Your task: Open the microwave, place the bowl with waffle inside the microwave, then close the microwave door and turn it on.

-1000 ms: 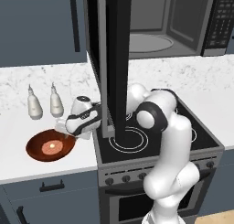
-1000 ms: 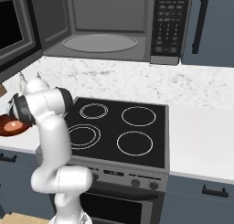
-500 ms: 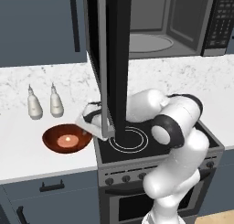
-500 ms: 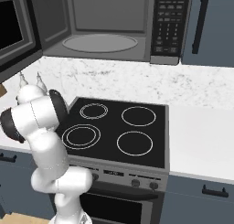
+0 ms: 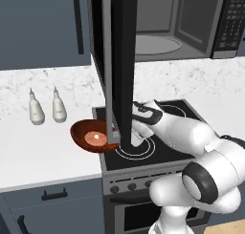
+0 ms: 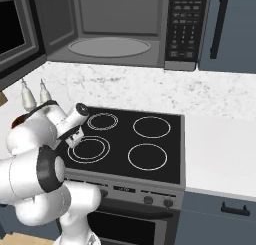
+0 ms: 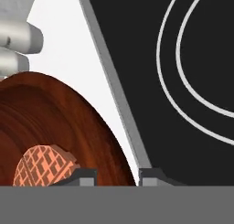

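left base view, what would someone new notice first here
The microwave door swung wide open, hanging edge-on down the middle of the picture, with the grey cavity of the microwave behind it. Just below, the reddish-brown bowl with the waffle is lifted at the stovetop's left edge, the claw closed on its rim.

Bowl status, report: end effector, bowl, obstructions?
End effector clamped on rim of glossy reddish-brown bowl, tan waffle inside. Bowl carried at stovetop's left edge. Open black microwave door hangs directly above.
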Tool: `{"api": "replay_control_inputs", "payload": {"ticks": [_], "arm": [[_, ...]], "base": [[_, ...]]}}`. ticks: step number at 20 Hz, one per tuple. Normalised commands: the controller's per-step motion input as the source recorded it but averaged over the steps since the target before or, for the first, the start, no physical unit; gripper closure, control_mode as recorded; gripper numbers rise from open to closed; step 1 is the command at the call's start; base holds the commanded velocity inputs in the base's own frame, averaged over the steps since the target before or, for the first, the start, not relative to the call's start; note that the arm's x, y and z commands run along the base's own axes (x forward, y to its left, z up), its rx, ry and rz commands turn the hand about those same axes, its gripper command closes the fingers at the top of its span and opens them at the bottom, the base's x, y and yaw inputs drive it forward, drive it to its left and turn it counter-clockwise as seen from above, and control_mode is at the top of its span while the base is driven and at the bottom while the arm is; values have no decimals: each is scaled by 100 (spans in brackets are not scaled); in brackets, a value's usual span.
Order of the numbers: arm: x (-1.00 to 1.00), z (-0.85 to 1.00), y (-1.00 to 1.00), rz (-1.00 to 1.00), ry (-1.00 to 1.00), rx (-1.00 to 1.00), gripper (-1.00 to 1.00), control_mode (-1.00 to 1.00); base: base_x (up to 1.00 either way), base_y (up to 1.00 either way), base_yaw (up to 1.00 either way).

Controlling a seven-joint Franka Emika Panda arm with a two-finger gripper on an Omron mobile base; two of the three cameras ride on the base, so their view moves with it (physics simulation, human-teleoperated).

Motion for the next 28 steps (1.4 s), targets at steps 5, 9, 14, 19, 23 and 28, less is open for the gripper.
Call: {"api": "replay_control_inputs", "payload": {"ticks": [5,9,14,19,23,28], "arm": [[-8,100,-100,-18,4,0,100,-100],[-33,82,-100,-20,7,0,100,-100],[-55,41,-92,-21,2,-5,100,-100],[-67,24,-70,-24,0,-11,100,-100],[-42,29,-61,-31,0,-5,100,-100],[-41,52,-54,-47,2,5,100,-100]], "base": [[0,0,0],[0,0,0],[0,0,0],[0,0,0],[0,0,0],[0,0,0]]}}
